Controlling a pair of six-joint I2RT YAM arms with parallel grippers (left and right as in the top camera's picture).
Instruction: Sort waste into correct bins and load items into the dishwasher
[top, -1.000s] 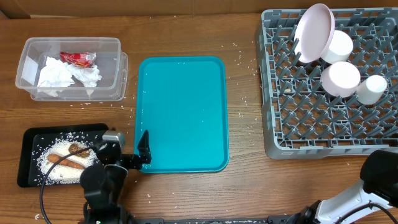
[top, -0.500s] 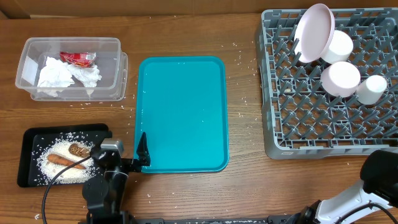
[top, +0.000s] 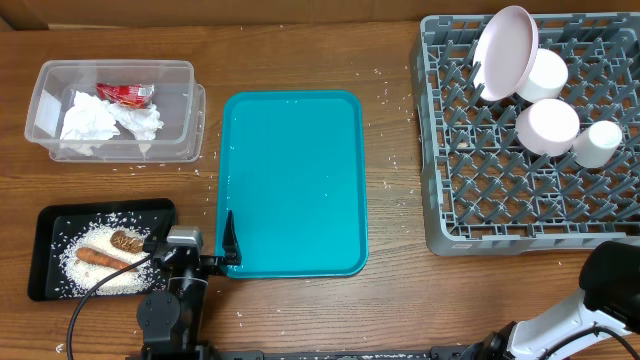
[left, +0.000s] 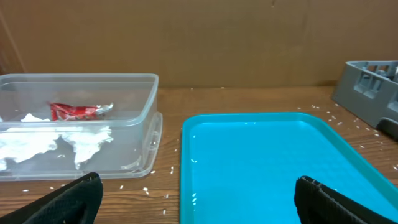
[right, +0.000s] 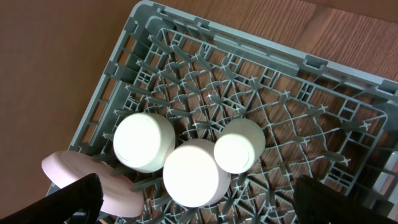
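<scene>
I have my left gripper (top: 190, 238) low at the near edge of the wooden table (top: 300, 50), between the black tray (top: 45, 215) and the teal tray (top: 295, 180), with one finger over the teal tray's near left corner; its jaws are spread wide and nothing sits between them; my right gripper (right: 200, 202) hangs above the grey dish rack (top: 500, 200), jaws likewise released and empty; the clear tub (top: 45, 75) stands at the far left, and inside it the crumpled napkin (top: 100, 120) lies just beside the red wrapper (top: 125, 94); the black tray holds a bed of loose rice (top: 75, 268), with the carrot stick (top: 100, 257) and the biscuit (top: 125, 241) lying on it, close together; the teal tray lies flat between the bins and the rack; at the rack's far side the plate (top: 505, 52) leans upright among the pegs, a round white dish (top: 548, 72) is touching it, and a bowl (top: 547, 126) and a cup (top: 603, 142) sit just beside that
</scene>
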